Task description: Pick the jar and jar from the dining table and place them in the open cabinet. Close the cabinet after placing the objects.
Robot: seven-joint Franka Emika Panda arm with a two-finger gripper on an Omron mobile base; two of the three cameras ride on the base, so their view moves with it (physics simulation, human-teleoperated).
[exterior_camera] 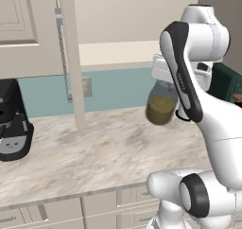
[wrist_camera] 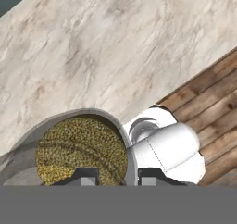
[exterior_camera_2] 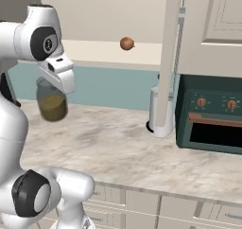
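Hanging above the counter [exterior_camera: 94, 152], arm bent high, pincer [wrist_camera: 111, 177] pinching the olive-filled jar [exterior_camera: 160, 107]

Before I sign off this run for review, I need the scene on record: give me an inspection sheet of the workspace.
Surface: beige marbled counter, bare under the arm.
Job's things: small jar with olive-green contents, held in the air above the counter; cabinet door open, edge-on.
Clutter: small orange-brown ball on the cabinet shelf; black coffee machine; white canister; dark green oven.
Grippers: gripper shut on the jar's rim.
Cables: nothing seen.
Surroundings: teal backsplash with a wall socket; drawer fronts below; wooden floor.
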